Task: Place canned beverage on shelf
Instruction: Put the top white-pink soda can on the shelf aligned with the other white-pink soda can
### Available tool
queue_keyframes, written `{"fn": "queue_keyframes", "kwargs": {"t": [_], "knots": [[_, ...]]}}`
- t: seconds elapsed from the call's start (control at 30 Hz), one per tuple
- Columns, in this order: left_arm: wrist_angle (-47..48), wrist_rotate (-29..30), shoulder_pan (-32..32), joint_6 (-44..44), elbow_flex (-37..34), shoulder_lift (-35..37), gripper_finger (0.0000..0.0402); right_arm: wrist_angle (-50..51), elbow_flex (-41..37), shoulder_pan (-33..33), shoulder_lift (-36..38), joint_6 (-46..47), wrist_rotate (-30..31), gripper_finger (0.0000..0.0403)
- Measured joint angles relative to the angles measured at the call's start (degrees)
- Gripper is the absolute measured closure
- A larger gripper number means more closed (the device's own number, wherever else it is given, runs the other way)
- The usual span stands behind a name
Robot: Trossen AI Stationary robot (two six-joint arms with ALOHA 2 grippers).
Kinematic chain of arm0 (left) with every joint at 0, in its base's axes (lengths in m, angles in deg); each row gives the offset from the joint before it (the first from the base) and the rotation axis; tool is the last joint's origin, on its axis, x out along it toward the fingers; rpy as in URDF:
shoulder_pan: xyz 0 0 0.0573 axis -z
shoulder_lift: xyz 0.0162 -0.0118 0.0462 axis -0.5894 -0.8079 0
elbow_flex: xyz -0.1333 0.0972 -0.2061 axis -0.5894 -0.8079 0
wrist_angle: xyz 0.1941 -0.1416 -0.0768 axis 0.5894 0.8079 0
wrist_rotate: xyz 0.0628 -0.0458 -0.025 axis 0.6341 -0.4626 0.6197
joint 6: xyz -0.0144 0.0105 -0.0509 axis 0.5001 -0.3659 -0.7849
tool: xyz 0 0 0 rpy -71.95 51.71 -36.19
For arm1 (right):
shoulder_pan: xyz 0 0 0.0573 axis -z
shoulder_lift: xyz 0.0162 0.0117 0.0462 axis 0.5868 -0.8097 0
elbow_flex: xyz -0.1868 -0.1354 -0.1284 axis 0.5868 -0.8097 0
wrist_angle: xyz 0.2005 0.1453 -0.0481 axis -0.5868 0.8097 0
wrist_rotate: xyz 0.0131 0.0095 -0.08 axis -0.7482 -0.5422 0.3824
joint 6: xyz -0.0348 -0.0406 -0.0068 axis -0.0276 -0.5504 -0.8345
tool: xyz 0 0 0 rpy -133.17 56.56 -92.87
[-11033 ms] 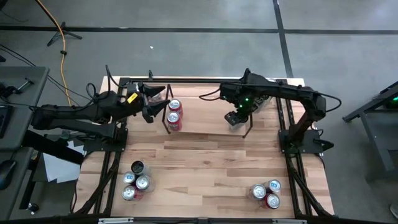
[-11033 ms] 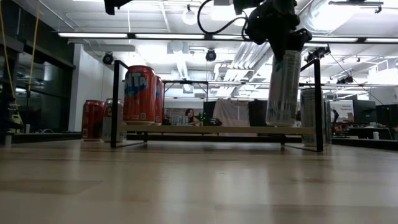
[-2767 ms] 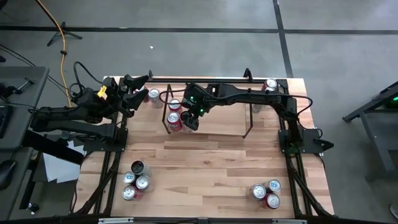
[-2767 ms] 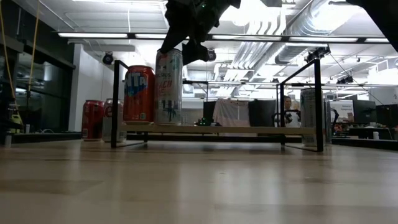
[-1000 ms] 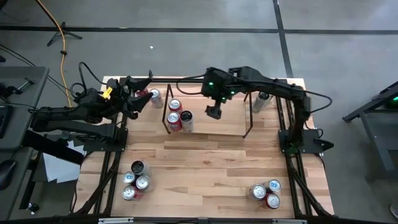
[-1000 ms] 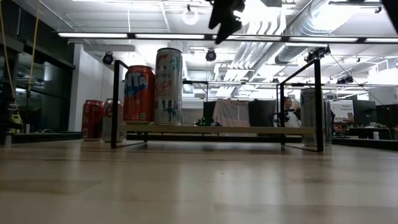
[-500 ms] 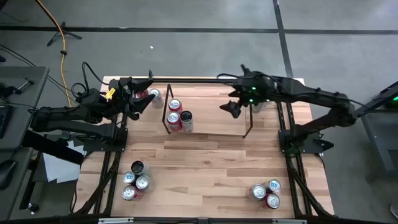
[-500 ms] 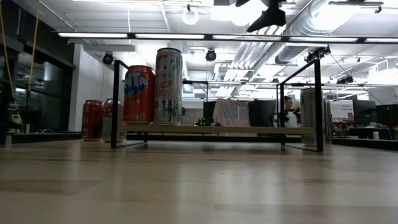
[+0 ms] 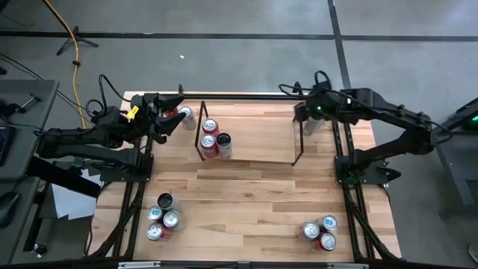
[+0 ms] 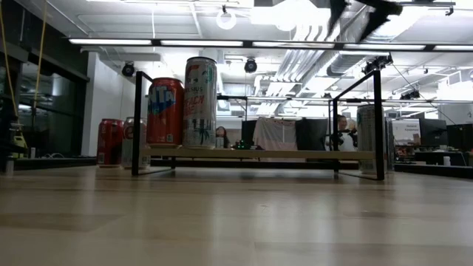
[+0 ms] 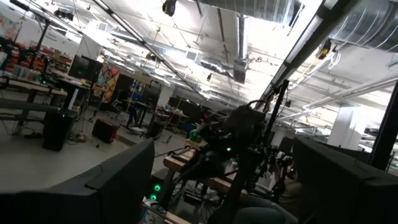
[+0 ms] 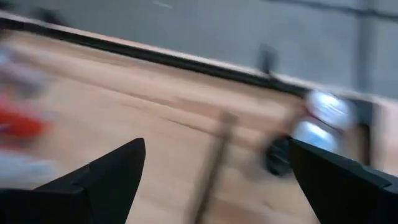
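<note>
1. Black thin-rod shelf [image 9: 246,138] with a light-wood top sits toward the far middle of the wooden worktop [image 9: 246,202].
2. Three cans are bunched at the shelf's left end: two red ones [image 9: 209,134] and a taller white slim can [image 10: 199,103] right next to them. From table height the tall one and a red can [image 10: 165,111] stand upright on the shelf top, side by side.
3. Rest of the shelf top, over to its right end, is bare.
4. Right pincer [image 9: 299,112] is up in the air past the shelf's far right corner, fingers spread and holding nothing. Just beside it are some silvery cans [image 9: 314,123] on the worktop at the far right edge; its own wrist camera catches them too [image 12: 320,121], though badly smeared.
5. Left pincer [image 9: 166,119] waits near the far left corner, released as well, nothing in it. A couple of cans [image 9: 181,114] sit right in front of it, outside the shelf.
6. More cans on the near side: a cluster at the left [image 9: 160,217] and a smaller one at the right [image 9: 320,232], both well apart from the shelf.
7. Someone is visible way back in the room [image 10: 341,133], beyond the worktop.
</note>
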Motion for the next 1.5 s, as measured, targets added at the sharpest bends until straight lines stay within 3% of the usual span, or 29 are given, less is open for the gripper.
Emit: {"fn": "queue_keyframes", "kwargs": {"t": [0.1, 0.23, 0.37, 0.57, 0.67, 1.23, 1.5], "knots": [[0.00, 0.00, 0.01, 0.00, -0.01, -0.04, 0.0064, 8.40, -1.82, 2.96, -0.01, 6.13, 0.03, 0.0025], [0.00, 0.00, 0.02, 0.00, -0.01, -0.04, 0.0064, 9.12, -6.65, 7.53, 0.06, 8.72, -0.17, 0.0025], [0.00, 0.02, 0.00, 0.00, 0.00, -0.04, 0.0064, 3.23, -11.35, 13.40, 0.20, 9.12, -1.06, 0.0025], [-0.02, 0.02, 0.00, 0.00, -0.02, -0.04, 0.0064, -9.40, -19.76, 20.52, 0.18, 7.22, -8.11, 0.0025], [0.00, 0.02, 0.00, -0.02, -0.02, -0.04, 0.0064, -10.73, -22.79, 22.78, 0.14, 7.64, -9.61, 0.0025], [0.00, 0.04, 0.02, 0.00, -0.02, -0.04, 0.0064, -16.24, -29.21, 24.55, 0.09, 10.28, -13.87, 0.0027], [0.00, 0.04, 0.00, 0.00, -0.02, -0.04, 0.0064, -17.59, -29.77, 24.55, 0.07, 10.63, -13.88, 0.0080]]}}
